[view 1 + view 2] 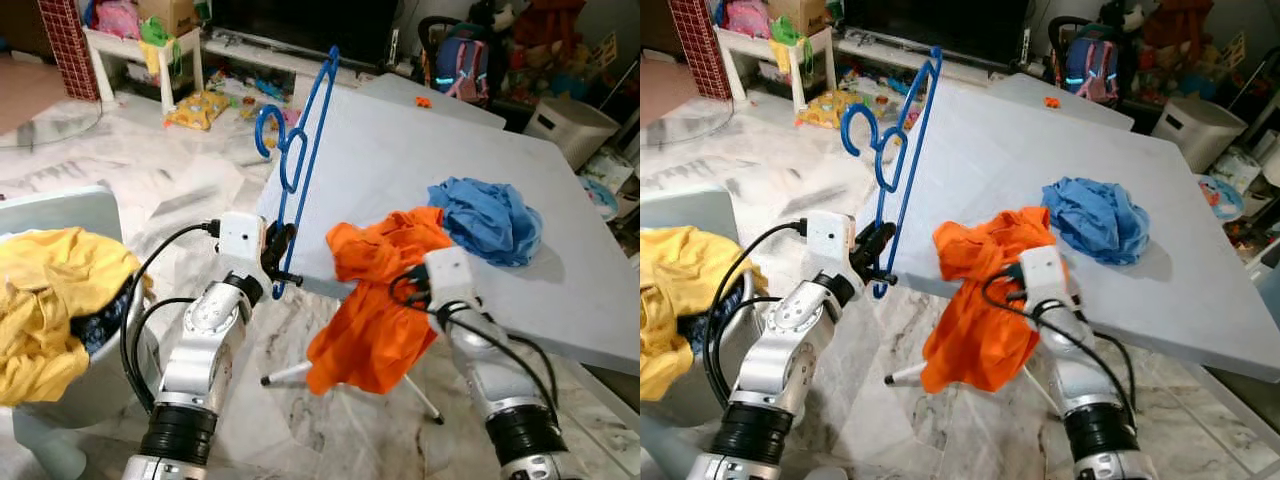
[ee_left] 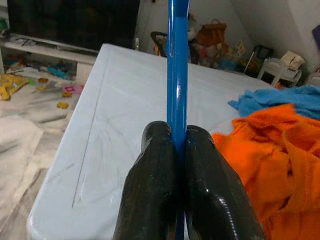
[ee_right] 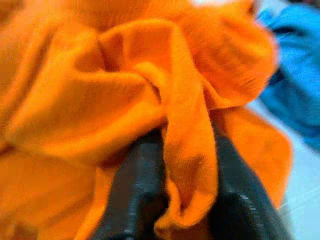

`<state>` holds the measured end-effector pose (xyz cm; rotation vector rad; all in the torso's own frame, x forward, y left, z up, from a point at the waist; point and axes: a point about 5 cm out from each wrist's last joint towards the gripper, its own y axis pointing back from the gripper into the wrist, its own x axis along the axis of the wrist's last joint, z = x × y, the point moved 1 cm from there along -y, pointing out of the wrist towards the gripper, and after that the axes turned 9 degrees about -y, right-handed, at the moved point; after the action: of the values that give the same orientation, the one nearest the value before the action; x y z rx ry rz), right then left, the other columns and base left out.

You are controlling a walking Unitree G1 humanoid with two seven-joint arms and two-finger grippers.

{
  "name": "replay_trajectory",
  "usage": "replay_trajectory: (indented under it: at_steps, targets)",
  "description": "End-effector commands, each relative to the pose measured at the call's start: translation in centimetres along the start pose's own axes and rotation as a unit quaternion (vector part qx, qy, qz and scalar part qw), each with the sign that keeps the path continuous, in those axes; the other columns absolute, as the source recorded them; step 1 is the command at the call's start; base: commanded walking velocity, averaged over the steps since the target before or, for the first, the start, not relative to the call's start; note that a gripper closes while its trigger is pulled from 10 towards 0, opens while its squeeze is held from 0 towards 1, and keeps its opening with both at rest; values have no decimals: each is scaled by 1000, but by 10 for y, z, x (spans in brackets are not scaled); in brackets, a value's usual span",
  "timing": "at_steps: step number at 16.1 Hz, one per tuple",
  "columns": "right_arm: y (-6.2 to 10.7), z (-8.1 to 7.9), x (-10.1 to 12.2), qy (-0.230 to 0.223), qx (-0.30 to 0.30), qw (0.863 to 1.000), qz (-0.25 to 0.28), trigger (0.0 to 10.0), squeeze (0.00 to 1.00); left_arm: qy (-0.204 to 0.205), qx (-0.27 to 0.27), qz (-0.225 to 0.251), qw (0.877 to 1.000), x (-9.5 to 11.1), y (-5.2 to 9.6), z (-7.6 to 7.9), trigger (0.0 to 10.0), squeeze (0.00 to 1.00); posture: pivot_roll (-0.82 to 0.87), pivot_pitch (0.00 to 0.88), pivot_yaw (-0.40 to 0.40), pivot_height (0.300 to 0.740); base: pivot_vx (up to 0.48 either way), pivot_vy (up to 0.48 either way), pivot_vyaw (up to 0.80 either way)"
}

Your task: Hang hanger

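A blue plastic hanger [image 1: 300,150] stands upright at the near left corner of the grey table [image 1: 420,150], its hook pointing left. My left gripper [image 1: 277,262] is shut on the hanger's lower end; the wrist view has both black fingers [image 2: 150,195] clamped on the blue bar [image 2: 177,65]. An orange garment [image 1: 375,300] hangs over the table's near edge. My right gripper [image 3: 182,165] is shut on a fold of that orange cloth, near the table edge. A blue garment [image 1: 490,220] lies crumpled on the table, to the right.
A grey basket [image 1: 70,215] with yellow clothes [image 1: 50,300] stands at my left. Toys and a white shelf [image 1: 140,50] clutter the floor beyond the table. A backpack [image 1: 460,65] and a white bin [image 1: 570,125] sit at the far right.
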<state>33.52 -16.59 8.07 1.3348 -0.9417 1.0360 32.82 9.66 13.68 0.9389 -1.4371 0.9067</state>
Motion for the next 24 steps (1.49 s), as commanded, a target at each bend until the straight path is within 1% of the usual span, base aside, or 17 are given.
replay_trajectory:
  at_steps: [1, 3, 10, 13, 14, 16, 18, 20, 21, 22, 23, 24]
  targets:
    - [-2, 16, 22, -15, -31, 999, 42, 0, 0, -1, -18, 29, 999, 16, -8, 6, 10000, 0, 214, 0, -158, 740, 364, 0, 0]
    - [-4, 22, 28, -17, -41, 998, 53, 0, 0, 2, -22, 40, 999, 23, -11, 8, 10000, 0, 218, 0, -161, 740, 362, 0, 0]
    - [-6, 22, 26, -22, -44, 997, 55, 0, 0, 3, -23, 38, 999, 21, -10, 8, 10000, 0, 217, 0, -160, 740, 362, 0, 0]
    - [-5, 24, 25, -22, -49, 997, 55, 0, 0, 4, -26, 38, 999, 20, -10, 9, 10000, 0, 216, 0, -159, 740, 354, 0, 0]
    - [-6, 24, 24, -21, -50, 997, 55, 0, 0, 0, -18, 29, 999, 18, -10, 8, 10000, 0, 215, 0, -159, 740, 0, 0, 0]
    - [-6, 23, 24, -21, -47, 997, 53, 0, 0, -4, -4, 28, 1000, 17, -10, 6, 10000, 0, 219, 0, -163, 740, 0, 0, 0]
    - [-8, 21, 23, -23, -41, 998, 46, 0, 0, -4, -2, 26, 1000, 16, -10, 6, 10000, 0, 224, 0, -170, 740, 0, 0, 0]
    - [-15, 18, 32, -14, -22, 999, 44, 0, 0, -3, -1, 25, 1000, 16, -9, 7, 10000, 0, 225, 0, -174, 740, 0, 0, 0]
    - [-24, 17, 49, -5, -9, 999, 52, 0, 0, -3, 1, 24, 1000, 15, -9, 7, 10000, 0, 227, 0, -178, 740, 0, 0, 0]
    - [-32, 17, 66, -6, -1, 998, 61, 0, 0, -2, 2, 24, 1000, 15, -9, 7, 10000, 0, 229, 0, -187, 740, 0, 0, 0]
    - [-36, 17, 79, -6, -1, 998, 70, 0, 0, -2, 3, 24, 1000, 15, -9, 7, 10000, 0, 230, 0, -189, 740, 0, 0, 0]
    - [-42, 19, 110, -8, -8, 995, 97, 0, 0, -2, 4, 24, 1000, 15, -9, 8, 10000, 0, 238, 0, -197, 740, 0, 0, 0]
